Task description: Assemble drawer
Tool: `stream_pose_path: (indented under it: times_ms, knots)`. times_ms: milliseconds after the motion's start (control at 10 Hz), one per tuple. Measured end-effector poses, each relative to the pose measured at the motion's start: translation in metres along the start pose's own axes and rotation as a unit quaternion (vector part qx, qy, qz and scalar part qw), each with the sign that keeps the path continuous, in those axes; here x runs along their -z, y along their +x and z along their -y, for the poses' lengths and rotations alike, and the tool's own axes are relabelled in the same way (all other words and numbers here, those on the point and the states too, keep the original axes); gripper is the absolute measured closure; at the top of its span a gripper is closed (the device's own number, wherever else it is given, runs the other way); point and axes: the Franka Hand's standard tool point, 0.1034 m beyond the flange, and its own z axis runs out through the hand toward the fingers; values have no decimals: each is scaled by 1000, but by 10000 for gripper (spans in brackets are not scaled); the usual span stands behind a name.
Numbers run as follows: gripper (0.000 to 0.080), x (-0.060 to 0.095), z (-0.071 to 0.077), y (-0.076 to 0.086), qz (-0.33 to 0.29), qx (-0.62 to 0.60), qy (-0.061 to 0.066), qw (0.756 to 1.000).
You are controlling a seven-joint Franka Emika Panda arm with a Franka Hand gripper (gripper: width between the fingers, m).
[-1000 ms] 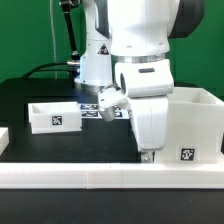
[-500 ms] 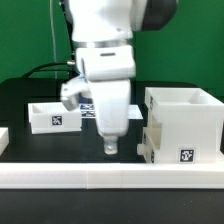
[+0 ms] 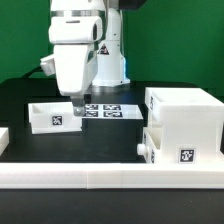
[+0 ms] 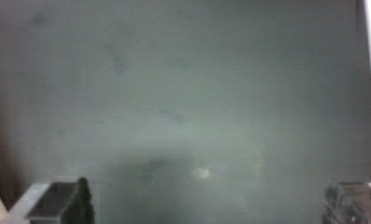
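The drawer's large white shell (image 3: 185,122) stands at the exterior view's right, with a knobbed tray (image 3: 150,147) sitting in its lower slot. A second small tray (image 3: 55,116) lies loose on the black table at the exterior view's left. My gripper (image 3: 78,108) hangs just beside that loose tray's right end, slightly above the table. In the wrist view my gripper (image 4: 208,205) is open and empty; both fingers (image 4: 65,200) stand wide apart over blurred dark table.
The marker board (image 3: 108,111) lies behind the gripper in the middle. A long white border wall (image 3: 110,178) runs along the front edge. A small white piece (image 3: 3,138) sits at the far left. The robot's base stands at the back.
The arm has swung from the shell at the exterior view's right across to the left and now hangs by the loose tray. The shell and trays have not moved.
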Motion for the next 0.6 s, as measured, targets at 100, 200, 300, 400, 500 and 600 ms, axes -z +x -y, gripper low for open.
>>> stream_pose_path:
  times_ms: [100,200,300,400,500,600]
  knots:
    - [150,6,-1,-1,2,0,-3,1000]
    - [150,5,-1,-1,1,-4,-4,1000]
    - [150,4,-1,-1,1,-5,-3,1000]
    - [150,4,-1,-1,1,-22,-3,1000]
    - [150,4,0,-1,0,-65,-2,998]
    - [150,3,0,-1,0,-81,-2,997]
